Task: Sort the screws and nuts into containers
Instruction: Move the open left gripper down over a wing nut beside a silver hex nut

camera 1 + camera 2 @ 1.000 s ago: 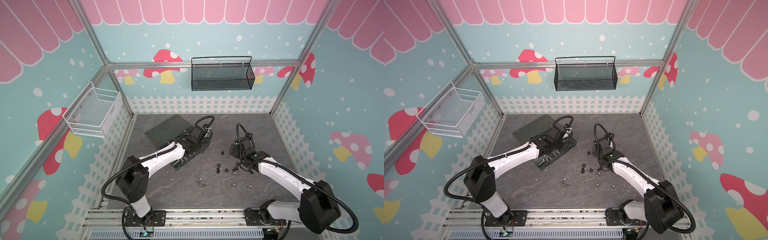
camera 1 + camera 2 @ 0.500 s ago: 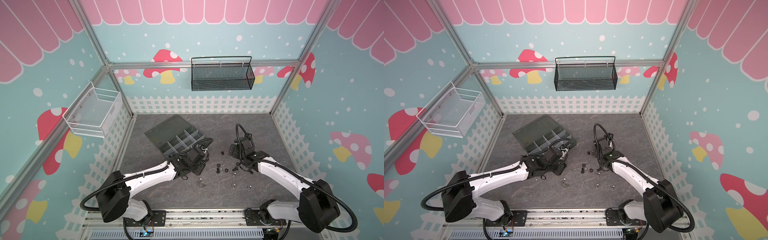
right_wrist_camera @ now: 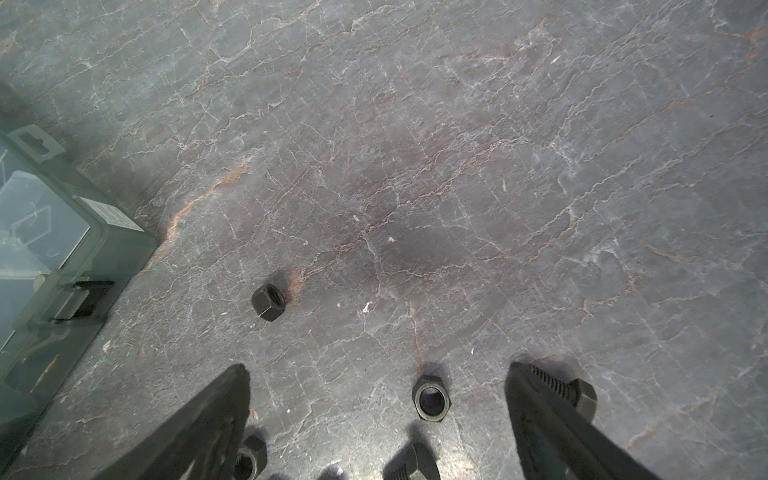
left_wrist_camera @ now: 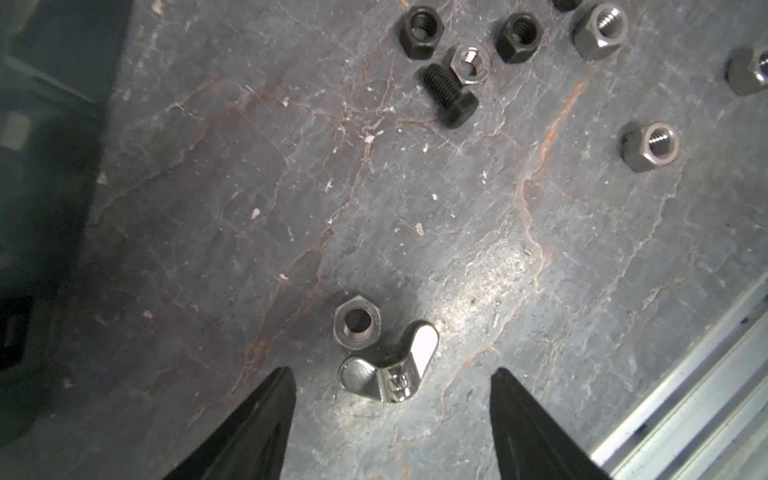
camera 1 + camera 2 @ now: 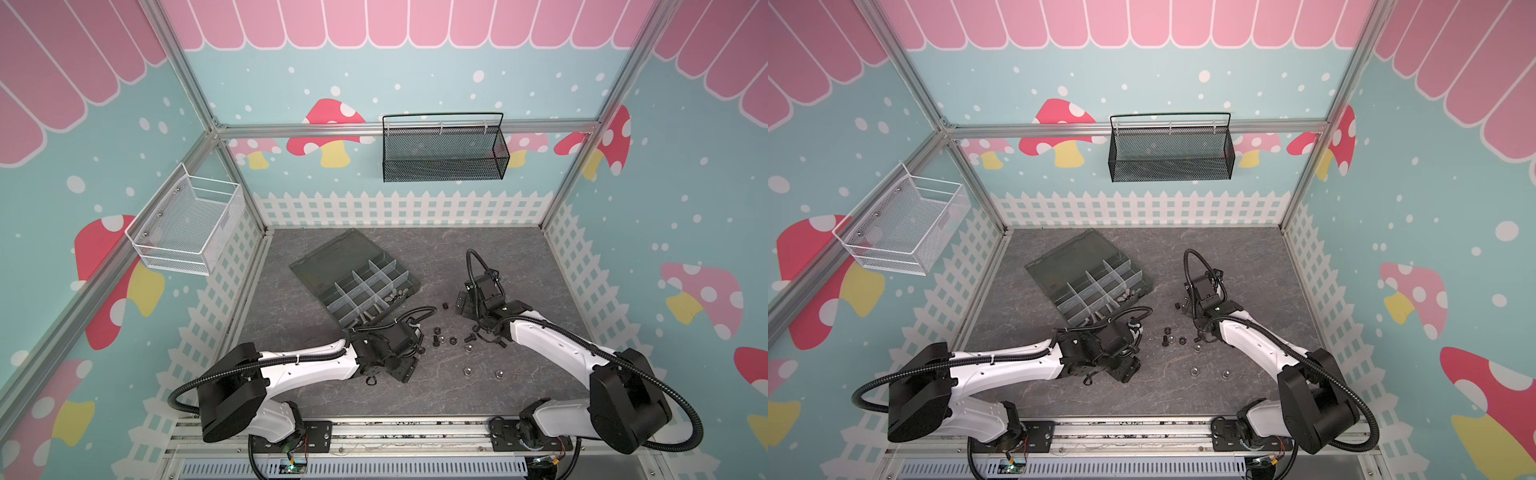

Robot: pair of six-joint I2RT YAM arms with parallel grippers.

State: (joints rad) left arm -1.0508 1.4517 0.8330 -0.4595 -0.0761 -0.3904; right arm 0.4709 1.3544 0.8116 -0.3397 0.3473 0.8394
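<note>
The left wrist view shows my left gripper [image 4: 392, 376] open just above the table, a silver winged nut [image 4: 388, 374] between its fingertips and a silver hex nut [image 4: 357, 322] touching that. Beyond lie a black screw [image 4: 449, 95], two black nuts [image 4: 422, 31] and silver nuts [image 4: 650, 145]. My right gripper [image 3: 378, 370] is open low over a black nut [image 3: 431, 399]; a black screw [image 3: 573, 390] lies against one finger. In both top views the containers, compartments of the open organiser [image 5: 365, 286] [image 5: 1100, 282], sit left of centre, and one [image 5: 395, 296] holds silver pieces.
The organiser's flat lid [image 5: 332, 257] lies open toward the back left. A white wire basket [image 5: 187, 226] hangs on the left wall and a black mesh basket [image 5: 442, 151] on the back wall. Two silver nuts [image 5: 467, 371] lie near the front. The aluminium rail [image 4: 706, 395] borders the table.
My left arm has swung from over the organiser toward the table's front, down to the winged nut, and its jaws have widened. The right arm has shifted slightly to the left.
</note>
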